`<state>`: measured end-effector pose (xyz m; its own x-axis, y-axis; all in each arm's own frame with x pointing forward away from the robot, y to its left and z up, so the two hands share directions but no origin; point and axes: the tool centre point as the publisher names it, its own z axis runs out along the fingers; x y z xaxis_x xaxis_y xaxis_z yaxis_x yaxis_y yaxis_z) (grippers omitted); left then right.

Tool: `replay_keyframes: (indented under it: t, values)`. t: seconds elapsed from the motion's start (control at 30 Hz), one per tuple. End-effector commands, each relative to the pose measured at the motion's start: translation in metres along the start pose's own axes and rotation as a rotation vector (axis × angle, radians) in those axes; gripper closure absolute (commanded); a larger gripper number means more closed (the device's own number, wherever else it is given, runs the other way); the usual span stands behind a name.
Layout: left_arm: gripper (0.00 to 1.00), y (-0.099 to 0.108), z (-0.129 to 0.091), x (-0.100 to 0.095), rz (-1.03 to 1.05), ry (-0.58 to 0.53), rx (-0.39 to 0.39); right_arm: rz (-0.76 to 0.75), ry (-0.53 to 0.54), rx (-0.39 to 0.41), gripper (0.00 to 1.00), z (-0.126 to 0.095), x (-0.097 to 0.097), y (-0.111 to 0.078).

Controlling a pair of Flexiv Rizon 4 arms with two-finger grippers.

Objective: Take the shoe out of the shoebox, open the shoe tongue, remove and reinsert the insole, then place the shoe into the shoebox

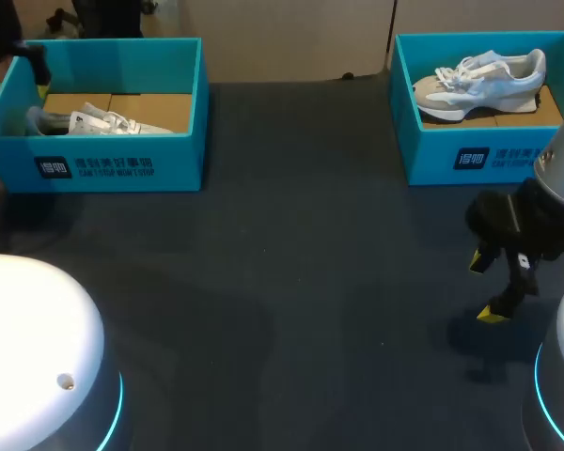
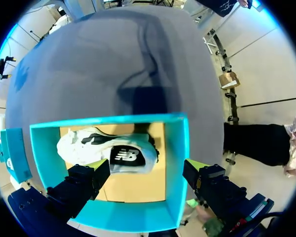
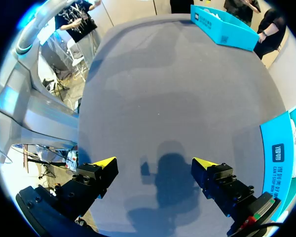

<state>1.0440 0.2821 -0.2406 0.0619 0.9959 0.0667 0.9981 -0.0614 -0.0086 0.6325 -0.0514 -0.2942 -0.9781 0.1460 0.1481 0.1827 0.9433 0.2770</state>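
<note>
The left gripper (image 2: 147,167), fingers apart, hangs above the shoe (image 2: 104,148) in the far-left box (image 2: 178,163). Next it should move up and away, leaving the shoe in the box; the right gripper (image 3: 155,163), also spread, hovers near-right.

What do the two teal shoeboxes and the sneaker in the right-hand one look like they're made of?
The left shoebox and right shoebox look like matte cardboard: thin flat walls, brown floor inside. The sneaker in the right one seems to have grey and white fabric or suede-like panels, white laces and a pale foam-like sole; the upper's exact material is unclear.
</note>
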Motion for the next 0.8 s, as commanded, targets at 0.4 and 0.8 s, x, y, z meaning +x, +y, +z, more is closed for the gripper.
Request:
replay_keyframes:
  t: [0.4, 0.8]
  values:
    - [0.0, -0.05, -0.053, -0.005, 0.02, -0.018, 0.002, -0.001, 0.0, 0.001, 0.0, 0.001, 0.0, 0.0]
    - [0.0, -0.072, -0.072, -0.013, 0.016, -0.008, 0.016, -0.001, 0.0, 0.001, 0.0, 0.001, 0.0, 0.0]
